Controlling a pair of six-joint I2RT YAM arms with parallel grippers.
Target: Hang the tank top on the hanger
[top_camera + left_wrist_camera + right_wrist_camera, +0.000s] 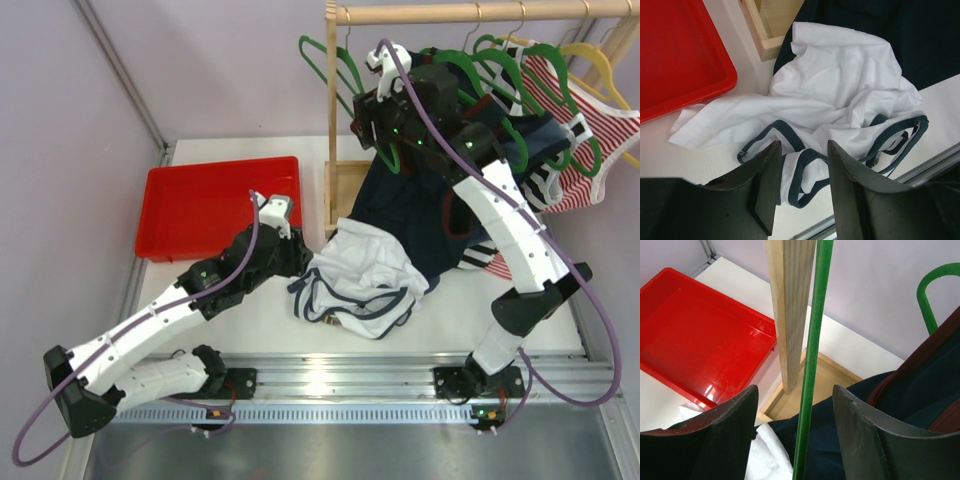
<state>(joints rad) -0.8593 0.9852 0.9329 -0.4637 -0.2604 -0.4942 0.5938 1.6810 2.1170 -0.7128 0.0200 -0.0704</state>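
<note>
Top external: the tank top (pixel 362 275) lies crumpled on the table (pixel 250 325), about mid-width and toward the near edge, its far part touching the hem of the dark navy top (pixel 415 205) that hangs from the wooden rack (pixel 480 12) at the far-right corner. The red tray (pixel 215 205) sits at the far-left corner. The left gripper (pixel 300 262) is at the garment's left edge. The right gripper (pixel 368 120) is raised to the leftmost green hanger (pixel 352 78) on the rail. Left wrist: jaws apart, well above the cloth, with a loop of navy trim lying below the fingers (pixel 765 185), which have not clamped it. Right wrist: jaws apart with the hanger's thin green bar (pixel 810 365) passing between the fingers (pixel 875 440), nearer the right one, and no pad visibly touching it. The rack's upright post stands just behind. Judgement: the step in hand is securing both items, so the task is at an early stage. To do it well, close the right jaws squarely on the bar with the bar centred, then lift the hook off the rail and clear the post and the neighbouring hangers. The left should pinch a single trimmed strap edge rather than a bunched fold, so that an opening hangs free for the hanger arm. Risk: thin bar slipping or twisting.
</note>
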